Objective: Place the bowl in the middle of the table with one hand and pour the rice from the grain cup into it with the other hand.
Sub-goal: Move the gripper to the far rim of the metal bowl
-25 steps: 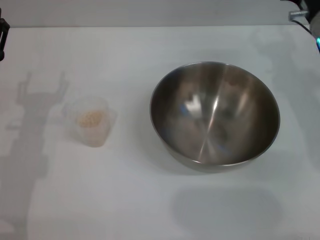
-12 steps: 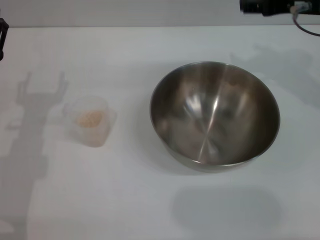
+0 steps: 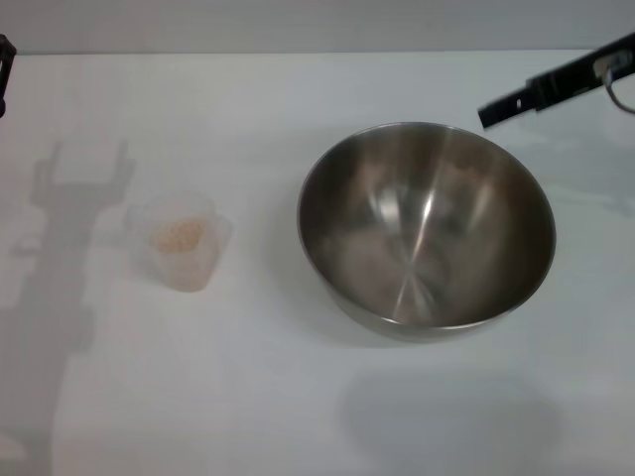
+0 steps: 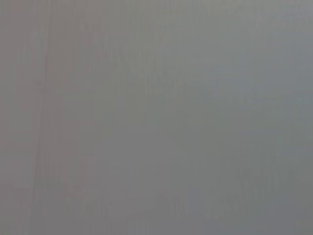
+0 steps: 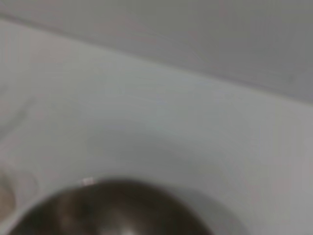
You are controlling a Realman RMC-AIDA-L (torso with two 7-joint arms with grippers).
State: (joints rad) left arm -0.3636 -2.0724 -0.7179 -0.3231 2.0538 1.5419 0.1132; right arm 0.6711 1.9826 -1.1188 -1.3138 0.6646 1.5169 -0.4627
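Note:
The steel bowl (image 3: 427, 228) stands upright on the white table (image 3: 298, 397), right of centre, with nothing in it. The clear grain cup (image 3: 181, 241) stands at the left with a small heap of rice (image 3: 179, 235) in it. My right gripper (image 3: 493, 111) reaches in from the upper right as a dark bar, its tip just above the bowl's far right rim and apart from it. The right wrist view shows the bowl's rim (image 5: 112, 196) below it. My left gripper (image 3: 5, 71) stays at the far left edge, away from the cup. The left wrist view shows only plain grey.
The table's far edge (image 3: 298, 52) runs along the top of the head view, with a grey wall behind it. The left arm's shadow (image 3: 69, 228) lies on the table next to the cup.
My right gripper has come down and in from the top right corner toward the bowl's far rim. The bowl, the cup and the left arm have not moved.

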